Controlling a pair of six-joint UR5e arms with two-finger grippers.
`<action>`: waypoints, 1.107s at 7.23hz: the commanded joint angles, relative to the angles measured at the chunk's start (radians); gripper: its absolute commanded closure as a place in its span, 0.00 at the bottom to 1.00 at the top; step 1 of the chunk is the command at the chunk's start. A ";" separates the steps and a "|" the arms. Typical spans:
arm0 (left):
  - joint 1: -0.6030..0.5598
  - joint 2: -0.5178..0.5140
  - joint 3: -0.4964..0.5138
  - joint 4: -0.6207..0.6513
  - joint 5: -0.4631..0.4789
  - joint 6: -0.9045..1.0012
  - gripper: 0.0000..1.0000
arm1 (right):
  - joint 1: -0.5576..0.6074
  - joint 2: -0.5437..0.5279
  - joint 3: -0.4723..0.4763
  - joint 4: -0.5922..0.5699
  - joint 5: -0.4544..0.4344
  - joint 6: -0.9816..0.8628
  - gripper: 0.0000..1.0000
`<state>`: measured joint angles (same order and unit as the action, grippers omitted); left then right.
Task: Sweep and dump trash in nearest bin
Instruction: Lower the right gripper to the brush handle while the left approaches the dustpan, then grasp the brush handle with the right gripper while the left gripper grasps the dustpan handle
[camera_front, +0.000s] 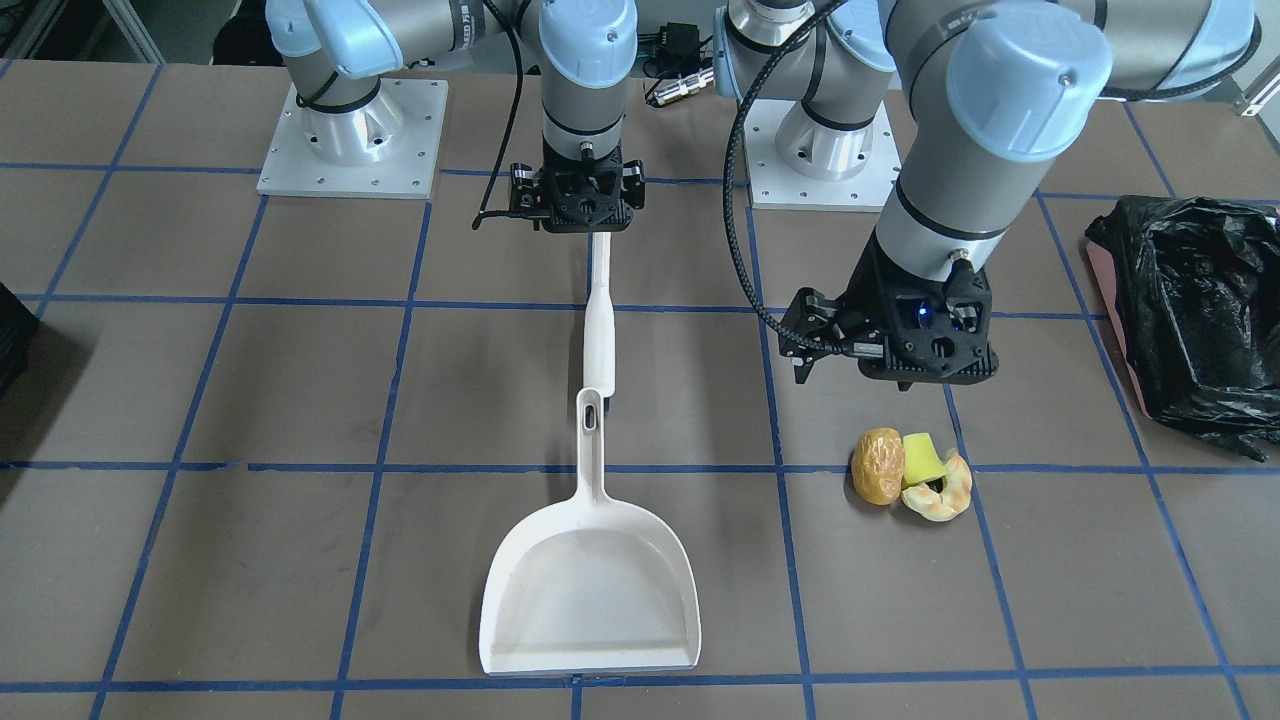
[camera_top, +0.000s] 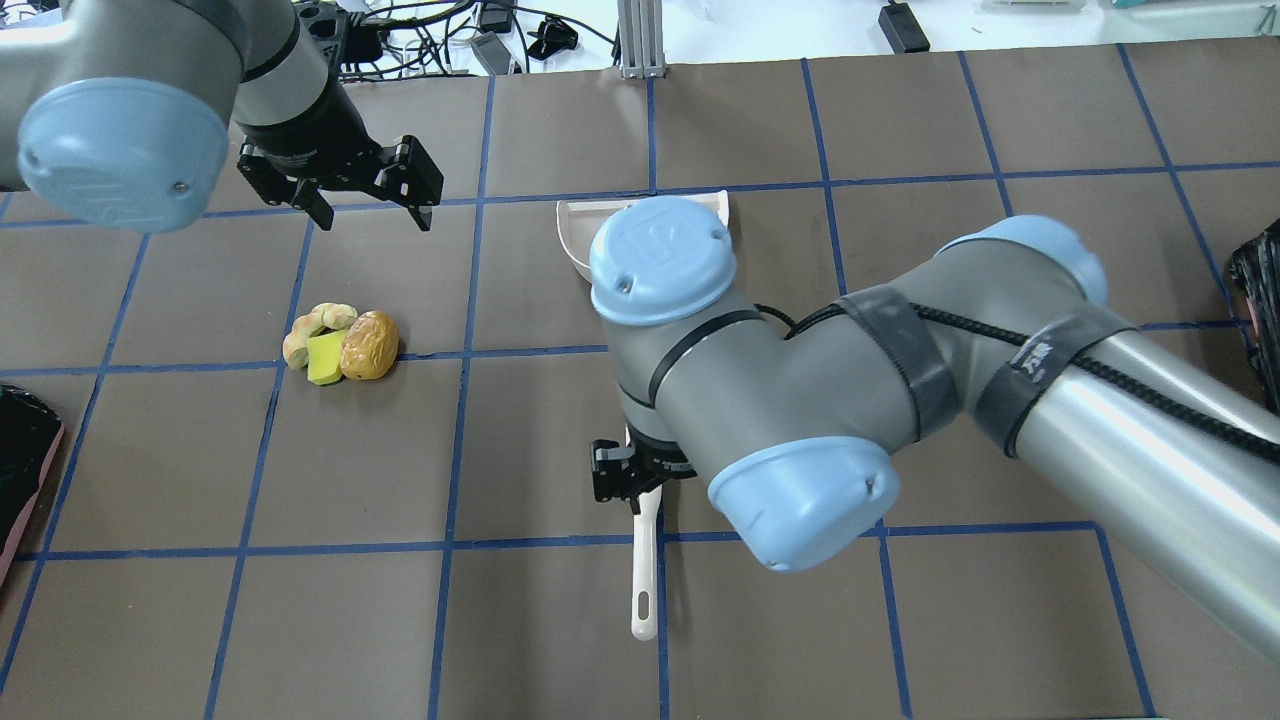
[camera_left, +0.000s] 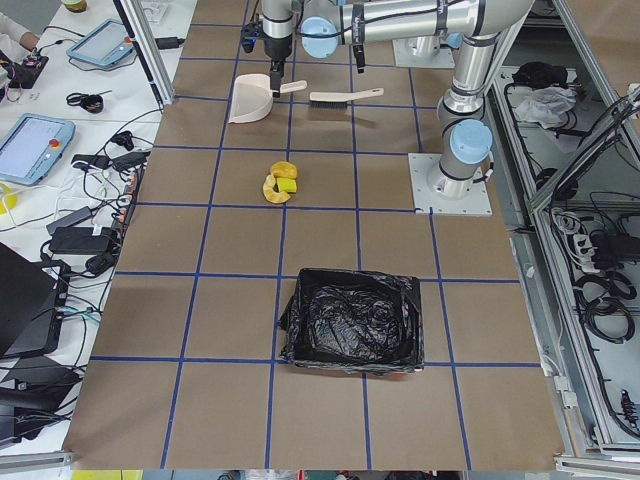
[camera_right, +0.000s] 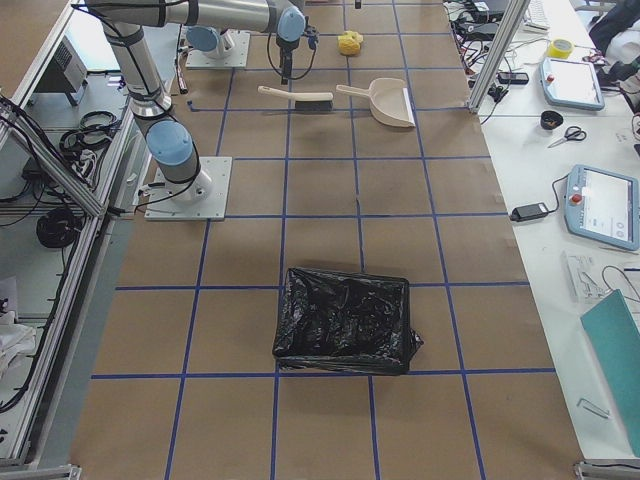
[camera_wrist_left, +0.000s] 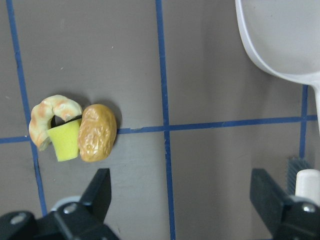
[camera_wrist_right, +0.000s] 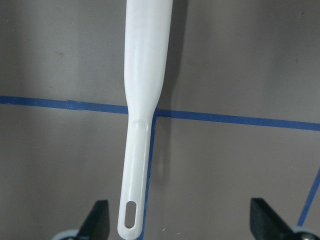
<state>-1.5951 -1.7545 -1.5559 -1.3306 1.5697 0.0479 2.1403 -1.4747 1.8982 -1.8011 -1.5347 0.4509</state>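
Observation:
The trash lies in one touching cluster: a brown lump (camera_front: 878, 465), a yellow-green wedge (camera_front: 922, 460) and a tan croissant piece (camera_front: 945, 490). It also shows in the overhead view (camera_top: 345, 345) and the left wrist view (camera_wrist_left: 75, 132). My left gripper (camera_front: 895, 375) (camera_top: 375, 215) hangs open and empty high above and beside the cluster. The bin (camera_front: 1190, 310) (camera_top: 25, 460), black-bagged with pinkish sides, stands beyond the trash on my left. My right gripper (camera_front: 580, 215) is open over a white brush handle (camera_wrist_right: 142, 100), not touching it.
A white dustpan (camera_front: 590, 590) (camera_top: 575, 225) lies in the table's middle with its handle toward me, next to the brush (camera_front: 600, 320). A second black-bagged bin (camera_top: 1262, 300) stands at my far right. The robot bases (camera_front: 350, 140) stand at the table's near edge.

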 joint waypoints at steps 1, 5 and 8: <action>-0.083 -0.101 0.054 0.027 0.003 -0.052 0.00 | 0.045 0.036 0.016 -0.026 0.007 0.003 0.00; -0.224 -0.238 0.076 0.149 -0.014 -0.193 0.00 | 0.049 0.053 0.048 -0.076 0.074 -0.153 0.01; -0.301 -0.316 0.063 0.197 -0.039 -0.246 0.00 | 0.047 0.048 0.168 -0.282 0.071 -0.138 0.00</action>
<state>-1.8670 -2.0447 -1.4840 -1.1435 1.5343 -0.1821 2.1882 -1.4240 2.0321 -2.0157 -1.4706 0.3043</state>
